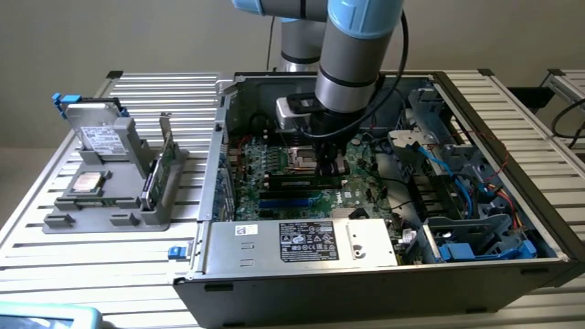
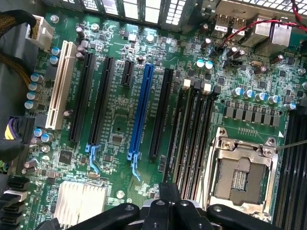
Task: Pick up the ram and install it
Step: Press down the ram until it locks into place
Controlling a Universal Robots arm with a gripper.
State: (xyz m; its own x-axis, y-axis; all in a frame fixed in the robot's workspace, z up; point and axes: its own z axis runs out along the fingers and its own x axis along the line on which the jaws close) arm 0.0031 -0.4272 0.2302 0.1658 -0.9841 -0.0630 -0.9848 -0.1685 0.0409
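Note:
My gripper (image 2: 170, 194) hangs low inside the open computer case (image 1: 539, 226), its dark fingers (image 2: 163, 191) shut with nothing visible between them. It sits over the near end of the black memory slots (image 2: 192, 134), beside the empty silver processor socket (image 2: 240, 175). In the exterior view the gripper (image 1: 327, 164) is above the middle of the green motherboard (image 1: 251, 199). A thin green strip that looks like the ram (image 1: 92, 201) stands on edge at the front of the grey fixture (image 1: 109, 223), outside the case on the exterior view's left and well away from the gripper.
The fixture also holds a hard drive (image 1: 101, 137), a square silver chip (image 1: 87, 181) and a tall green expansion card (image 1: 157, 175). The power supply (image 1: 302, 243), drive cages (image 1: 475, 240) and blue cables (image 1: 453, 171) crowd the case. A blue expansion slot (image 2: 141, 110) lies among black ones.

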